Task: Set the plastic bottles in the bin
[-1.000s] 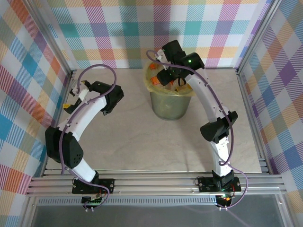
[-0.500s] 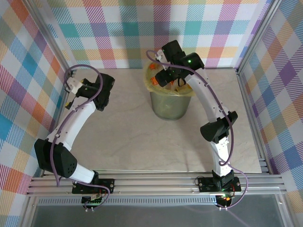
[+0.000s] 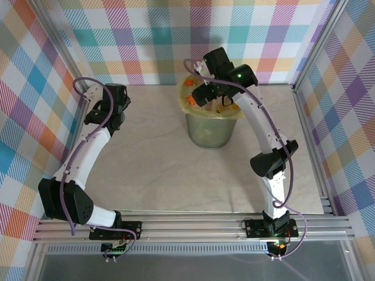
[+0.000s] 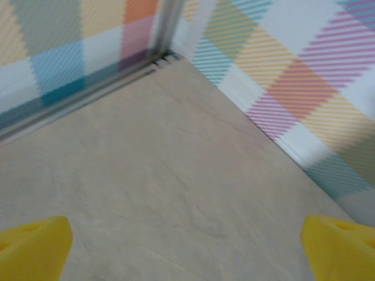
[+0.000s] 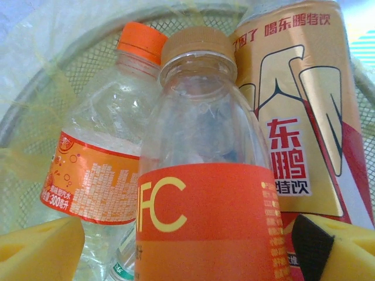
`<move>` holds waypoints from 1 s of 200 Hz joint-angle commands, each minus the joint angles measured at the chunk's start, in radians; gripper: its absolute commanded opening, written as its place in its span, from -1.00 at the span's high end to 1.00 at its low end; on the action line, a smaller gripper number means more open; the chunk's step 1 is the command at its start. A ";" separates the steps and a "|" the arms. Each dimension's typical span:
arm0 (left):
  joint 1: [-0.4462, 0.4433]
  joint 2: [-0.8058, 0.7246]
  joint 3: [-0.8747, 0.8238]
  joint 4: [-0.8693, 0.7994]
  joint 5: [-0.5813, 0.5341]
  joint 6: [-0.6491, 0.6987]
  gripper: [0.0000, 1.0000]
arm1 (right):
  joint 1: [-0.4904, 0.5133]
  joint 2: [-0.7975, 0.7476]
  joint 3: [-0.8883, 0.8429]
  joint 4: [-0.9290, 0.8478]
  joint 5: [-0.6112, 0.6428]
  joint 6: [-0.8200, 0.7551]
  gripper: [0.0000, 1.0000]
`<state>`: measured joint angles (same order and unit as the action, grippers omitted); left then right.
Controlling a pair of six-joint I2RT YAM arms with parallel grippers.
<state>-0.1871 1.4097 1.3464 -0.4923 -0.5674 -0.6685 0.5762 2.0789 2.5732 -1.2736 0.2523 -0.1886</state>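
The right arm's jaws hang spread, loose around an orange-labelled bottle (image 5: 205,222) lying in the bin (image 3: 208,132) among others, and the left arm's jaws gape empty over the table (image 4: 176,175), so this looks like the drop, and the next move calls for lifting clear.

One bin (image 3: 208,132), one liner (image 5: 41,76), one counter (image 3: 164,170). Three bottles counted inside from the right wrist: orange-cap bottle (image 5: 99,146), orange-band bottle (image 5: 199,199), gold-label bottle (image 5: 299,111). Two arms: left arm (image 3: 88,153), right arm (image 3: 262,126).
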 commanded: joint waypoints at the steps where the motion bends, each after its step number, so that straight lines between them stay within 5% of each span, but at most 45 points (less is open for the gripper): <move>1: 0.007 -0.046 -0.033 0.116 0.138 0.115 -1.00 | -0.003 -0.040 0.014 0.009 -0.024 0.018 -0.83; 91: 0.009 -0.076 -0.054 0.155 0.255 0.215 -1.00 | 0.003 -0.103 -0.086 0.021 -0.024 0.038 -0.34; 152: 0.009 -0.085 -0.049 0.152 0.262 0.226 -1.00 | 0.004 -0.216 -0.263 0.084 0.005 0.054 -0.74; 200: 0.010 -0.092 -0.046 0.148 0.253 0.227 -1.00 | 0.004 -0.221 -0.238 0.080 0.051 0.050 -0.74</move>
<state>-0.1860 1.3506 1.3037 -0.3595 -0.3145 -0.4549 0.5762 1.8820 2.3188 -1.2049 0.2668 -0.1425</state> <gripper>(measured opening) 0.998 0.876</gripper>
